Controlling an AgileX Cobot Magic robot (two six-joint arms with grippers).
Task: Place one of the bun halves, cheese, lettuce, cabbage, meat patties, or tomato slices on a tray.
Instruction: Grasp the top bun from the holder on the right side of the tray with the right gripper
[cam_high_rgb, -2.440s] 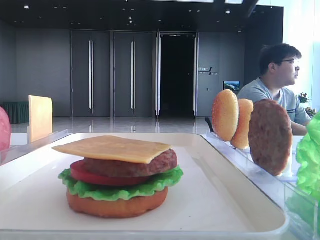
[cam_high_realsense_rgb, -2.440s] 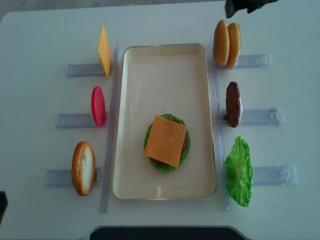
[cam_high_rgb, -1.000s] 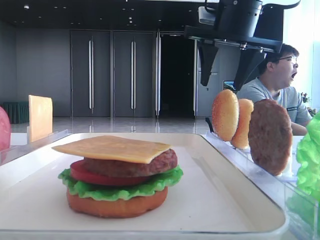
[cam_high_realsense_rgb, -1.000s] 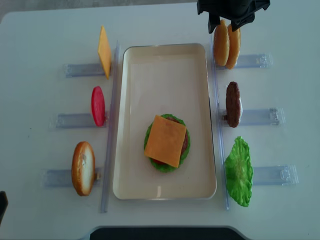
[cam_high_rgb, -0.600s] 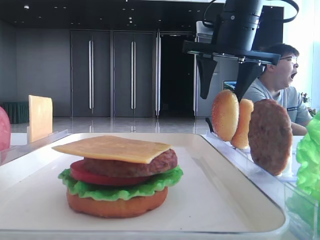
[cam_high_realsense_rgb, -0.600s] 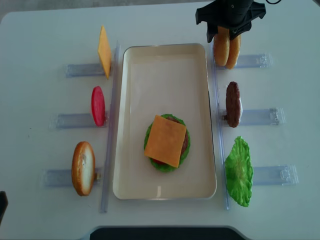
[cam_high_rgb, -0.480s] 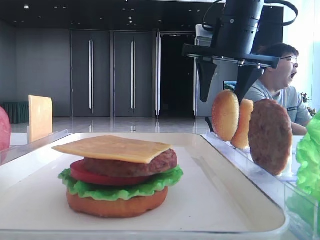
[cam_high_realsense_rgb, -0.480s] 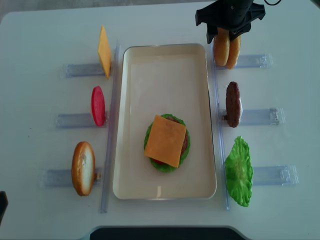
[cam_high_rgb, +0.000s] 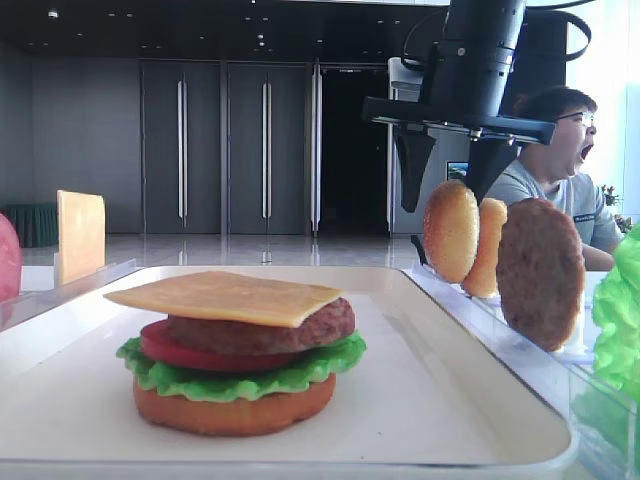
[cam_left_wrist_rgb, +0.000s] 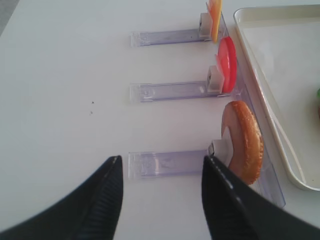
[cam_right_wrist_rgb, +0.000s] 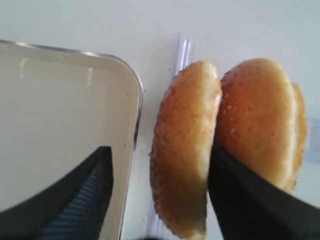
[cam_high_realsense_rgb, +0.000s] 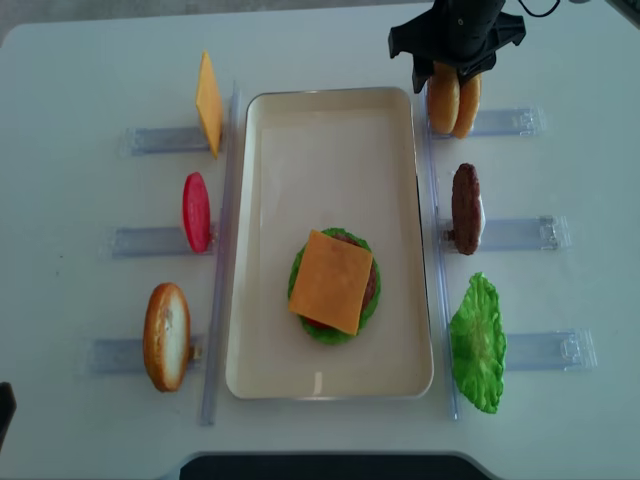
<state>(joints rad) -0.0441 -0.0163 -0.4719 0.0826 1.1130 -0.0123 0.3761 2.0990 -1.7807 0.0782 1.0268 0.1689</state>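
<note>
The stacked burger (cam_high_rgb: 235, 345) sat on the tray (cam_high_realsense_rgb: 330, 385). Beyond it, the right claw (cam_right_wrist_rgb: 160, 185) stood apart, straddling the bun (cam_right_wrist_rgb: 185, 145) in its rack. The left claw (cam_left_wrist_rgb: 159, 167) hung open over the surface (cam_left_wrist_rgb: 65, 80).

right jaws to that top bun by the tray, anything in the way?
Nothing visible. The right gripper straddles the domed golden-tan sesame top bun: one jaw over the white tray's corner, the other wedged into the seam against the more orange bun half behind it. That neighbour crowds the grasp but doesn't block it.
</note>
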